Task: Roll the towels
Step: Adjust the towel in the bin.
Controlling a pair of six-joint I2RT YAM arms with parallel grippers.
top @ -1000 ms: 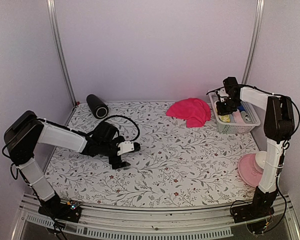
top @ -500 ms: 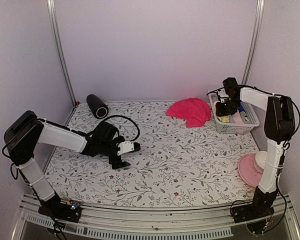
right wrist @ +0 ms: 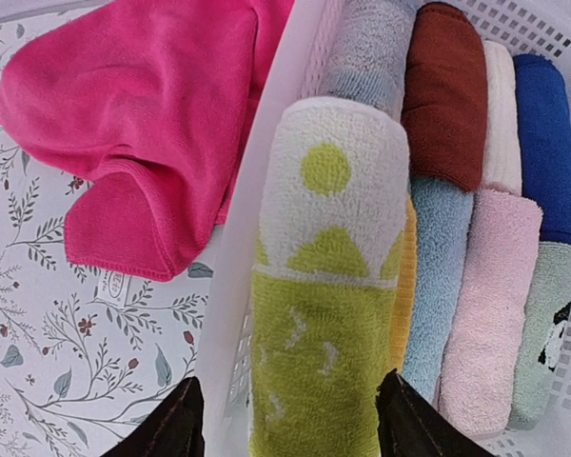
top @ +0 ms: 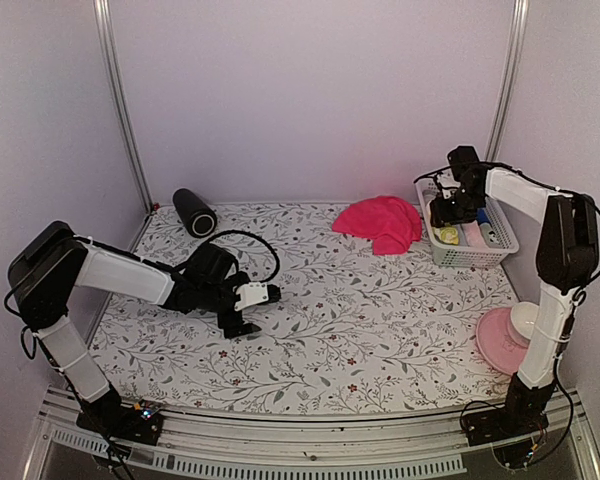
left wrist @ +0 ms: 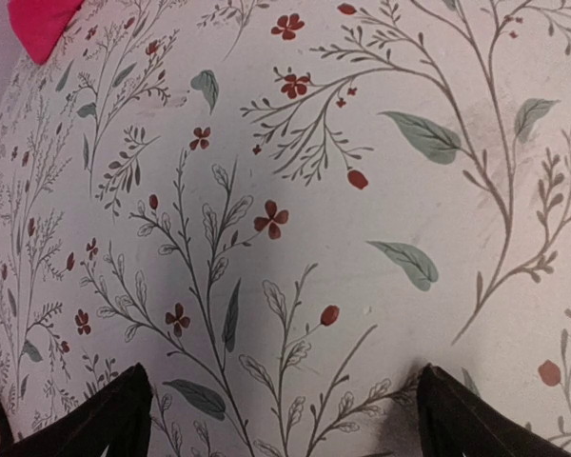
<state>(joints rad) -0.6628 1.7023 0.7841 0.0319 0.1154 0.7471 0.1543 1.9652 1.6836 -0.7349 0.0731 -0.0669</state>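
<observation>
Towels (right wrist: 328, 286) in basket (right wrist: 252, 190), ends cut off

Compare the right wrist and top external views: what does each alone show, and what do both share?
Right wrist only: the rolls told apart, a green-and-white roll, a dark red roll, a blue roll. Top external only: the black cylinder and the pink plate with white bowl. Both: the loose hot pink towel beside the white basket.
</observation>
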